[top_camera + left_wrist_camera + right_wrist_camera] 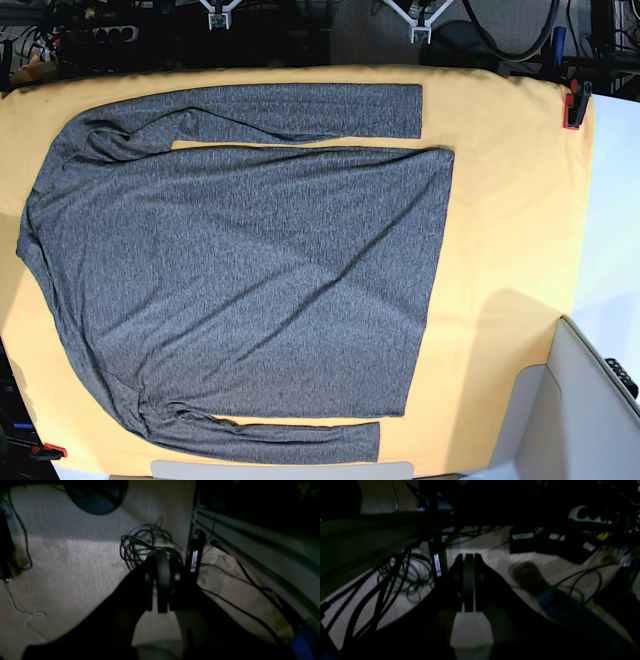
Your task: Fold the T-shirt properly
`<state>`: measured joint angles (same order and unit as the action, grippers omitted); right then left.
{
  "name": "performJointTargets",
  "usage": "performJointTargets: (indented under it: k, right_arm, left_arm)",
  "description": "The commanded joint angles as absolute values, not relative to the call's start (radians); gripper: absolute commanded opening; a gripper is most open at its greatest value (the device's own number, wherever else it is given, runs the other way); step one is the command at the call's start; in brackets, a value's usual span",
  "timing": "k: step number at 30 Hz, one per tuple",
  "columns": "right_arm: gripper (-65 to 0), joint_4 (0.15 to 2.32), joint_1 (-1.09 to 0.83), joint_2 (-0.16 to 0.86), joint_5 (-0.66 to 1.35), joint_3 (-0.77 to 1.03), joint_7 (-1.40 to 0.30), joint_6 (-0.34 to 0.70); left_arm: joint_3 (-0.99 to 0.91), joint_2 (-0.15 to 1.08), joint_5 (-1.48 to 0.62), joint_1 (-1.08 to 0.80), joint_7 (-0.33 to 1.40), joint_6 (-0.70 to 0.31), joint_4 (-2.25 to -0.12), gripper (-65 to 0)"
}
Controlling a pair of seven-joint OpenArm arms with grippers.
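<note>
T-shirt (250, 270) lies flat and unfolded on the counter (500, 200), sleeves alongside. No fold made yet. Left gripper (162, 580) and right gripper (469, 580) jaws closed, empty.

Heathered dark grey T-shirt (240, 270) without print, plain yellow-orange cloth (500, 200) on the desk, red clamps (572, 108) at its corners, black left tool (162, 580) and black right tool (468, 580), black cables (140, 545) over pale beige woven floor (75, 562)
</note>
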<state>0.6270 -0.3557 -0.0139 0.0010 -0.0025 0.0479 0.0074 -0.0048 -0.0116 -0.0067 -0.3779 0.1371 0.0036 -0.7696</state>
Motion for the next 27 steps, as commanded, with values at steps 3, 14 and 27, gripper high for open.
performJointTargets:
  k: [3,14,27]
  right_arm:
    - [-65.0,0.716,-0.437,0.008,0.004,-0.004,0.061,0.012]
    - [-65.0,1.124,-0.730,0.116,0.004,-0.007,0.061,0.012]
    - [-65.0,1.616,-0.892,0.188,0.010,0.005,-0.004,0.007]
  left_arm:
    - [-0.004,-0.013,-0.004,-0.444,0.124,0.004,-0.880,-64.9]
    - [0.016,-0.012,-0.004,-0.723,0.292,0.004,-1.414,-64.9]
    - [0.199,0.154,-0.004,-0.934,0.384,0.002,-2.005,-64.9]
